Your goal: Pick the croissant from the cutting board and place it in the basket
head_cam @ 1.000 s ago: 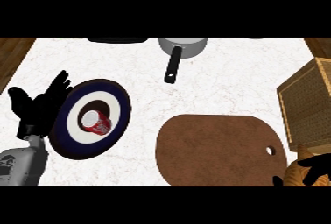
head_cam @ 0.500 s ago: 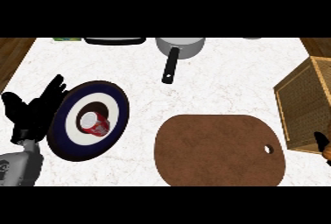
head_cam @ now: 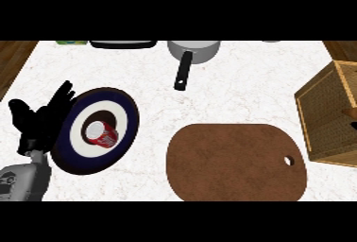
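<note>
The brown cutting board [head_cam: 237, 163] lies at the lower middle of the counter with nothing on it. No croissant shows on the board or the counter. The wicker basket [head_cam: 322, 118] stands at the right edge, partly cut off. A small tan shape [head_cam: 348, 112] shows inside it at the picture's edge; I cannot tell what it is. My left hand [head_cam: 40, 120] rests open at the far left, fingers up, beside the plate. My right hand is out of view but for a fingertip at the right edge, by the basket.
A dark blue plate [head_cam: 96, 130] with a white ring holds a red can [head_cam: 102, 135] at the left. A grey pot [head_cam: 194, 50] with a black handle [head_cam: 182, 72] stands at the back, next to a black tray [head_cam: 123, 44].
My right hand, seen at the lower right edge a second ago, has moved up to the basket at the right edge, with only a fingertip still in view. The left hand has stayed put.
</note>
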Available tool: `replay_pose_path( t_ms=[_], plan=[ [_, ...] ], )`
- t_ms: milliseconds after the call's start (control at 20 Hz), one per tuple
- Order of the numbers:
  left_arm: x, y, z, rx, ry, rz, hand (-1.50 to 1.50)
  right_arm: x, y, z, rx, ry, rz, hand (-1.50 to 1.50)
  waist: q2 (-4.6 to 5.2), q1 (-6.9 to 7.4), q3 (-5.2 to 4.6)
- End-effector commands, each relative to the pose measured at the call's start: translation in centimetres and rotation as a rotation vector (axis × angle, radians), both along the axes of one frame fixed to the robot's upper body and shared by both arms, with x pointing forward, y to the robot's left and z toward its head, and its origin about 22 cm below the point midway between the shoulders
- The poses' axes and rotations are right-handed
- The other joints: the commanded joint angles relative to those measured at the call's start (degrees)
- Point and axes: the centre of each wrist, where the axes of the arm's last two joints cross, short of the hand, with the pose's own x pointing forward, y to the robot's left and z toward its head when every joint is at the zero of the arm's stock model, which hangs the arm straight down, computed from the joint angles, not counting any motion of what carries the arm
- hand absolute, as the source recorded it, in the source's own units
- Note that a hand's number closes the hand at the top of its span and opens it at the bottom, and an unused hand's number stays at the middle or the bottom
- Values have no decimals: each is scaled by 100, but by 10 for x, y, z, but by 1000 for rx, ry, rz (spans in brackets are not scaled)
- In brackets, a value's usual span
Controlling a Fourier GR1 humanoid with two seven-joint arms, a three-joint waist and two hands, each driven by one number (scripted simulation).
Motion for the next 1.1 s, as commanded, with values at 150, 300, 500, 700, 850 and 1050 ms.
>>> replay_pose_path(
  t_ms=[150, 300, 500, 700, 850, 1050],
  plan=[
    [6, -1, -2, 10, 3, 12, 0, 18, -8, -10, 55, -71, 87, -150, -5, -19, -2],
    [-5, 10, -5, 18, -14, 14, 0, 13, -14, -4, 169, -126, -1, -150, -10, -21, -3],
    [11, -7, 15, 8, -5, 24, 0, 6, -50, 27, 384, -222, -68, -150, -18, -87, 0],
    [-11, 0, -5, 0, 5, 19, 0, -29, -124, 43, 493, -274, -125, -150, -20, -74, 5],
    [5, 19, 3, 0, -10, 26, 0, -49, -163, 41, 501, -233, -124, -150, 6, -74, 3],
    [-11, 24, -6, -4, -5, 19, 0, -101, -211, 43, 492, -149, -83, -150, 0, -68, 9]
  ],
)
